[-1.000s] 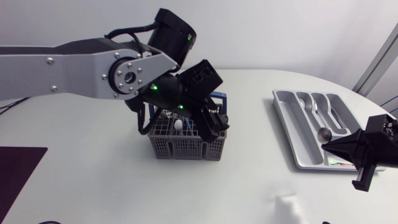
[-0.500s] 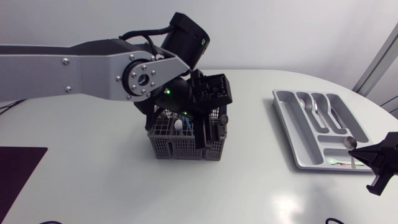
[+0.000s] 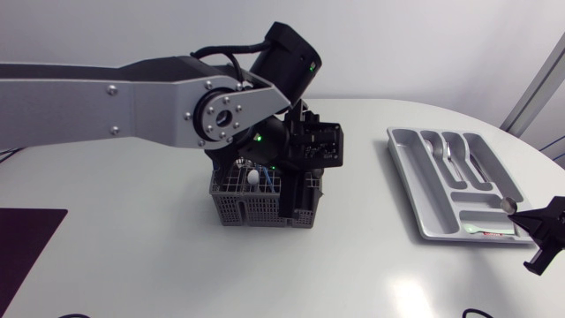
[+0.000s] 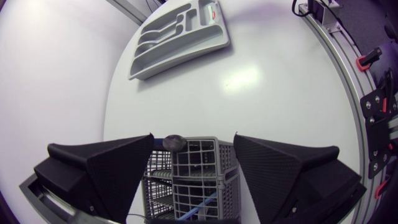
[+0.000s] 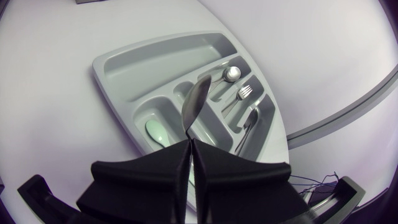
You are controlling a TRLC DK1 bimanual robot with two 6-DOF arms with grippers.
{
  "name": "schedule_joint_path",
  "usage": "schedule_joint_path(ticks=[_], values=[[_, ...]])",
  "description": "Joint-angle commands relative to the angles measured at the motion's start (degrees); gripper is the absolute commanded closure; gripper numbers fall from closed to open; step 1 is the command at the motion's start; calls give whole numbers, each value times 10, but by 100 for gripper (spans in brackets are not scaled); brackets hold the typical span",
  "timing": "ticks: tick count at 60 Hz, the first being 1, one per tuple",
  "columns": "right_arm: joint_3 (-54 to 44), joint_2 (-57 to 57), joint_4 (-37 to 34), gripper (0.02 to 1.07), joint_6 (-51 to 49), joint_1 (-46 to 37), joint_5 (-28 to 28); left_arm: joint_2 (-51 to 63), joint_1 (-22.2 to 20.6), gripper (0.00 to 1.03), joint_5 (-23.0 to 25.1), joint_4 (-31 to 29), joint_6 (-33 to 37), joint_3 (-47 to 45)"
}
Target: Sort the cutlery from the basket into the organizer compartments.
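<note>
Head view: left arm [image 3: 132, 88] overhangs basket [image 3: 252, 208]; right gripper [image 3: 523, 217] pinches spoon [image 3: 508, 204].

Table [image 3: 132, 256]: white and smooth, with a slight sheen that shows soft patches of light.
Basket [image 3: 254, 210]: grey plastic lattice, matt.
Organizer [image 3: 415, 199], near the table's right edge: light grey moulded plastic, smooth, satin finish.
Spoon [image 5: 194, 98], clamped in the right gripper [image 5: 189, 149]: polished metal, mirror-bright.
Fork [image 5: 244, 93], in the organizer: the same bright metal.
Pale green utensil [image 5: 155, 132], in the organizer: looks like dull plastic.
Right gripper and left gripper [image 4: 193, 149]: matt black fingers, finely textured.
Left arm link [image 3: 88, 93]: silver-grey metal, satin finish.
Joint housing [image 3: 287, 62]: black, semi-gloss.
</note>
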Motion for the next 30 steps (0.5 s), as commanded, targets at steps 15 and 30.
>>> schedule_joint_path(ticks=[15,30], values=[[-25,76,114,101,-17,-11,16,15,-8,15,-8,-37,29,34],[-44,81,145,92,-44,-5,31,18,-12,15,-8,-61,33,41]])
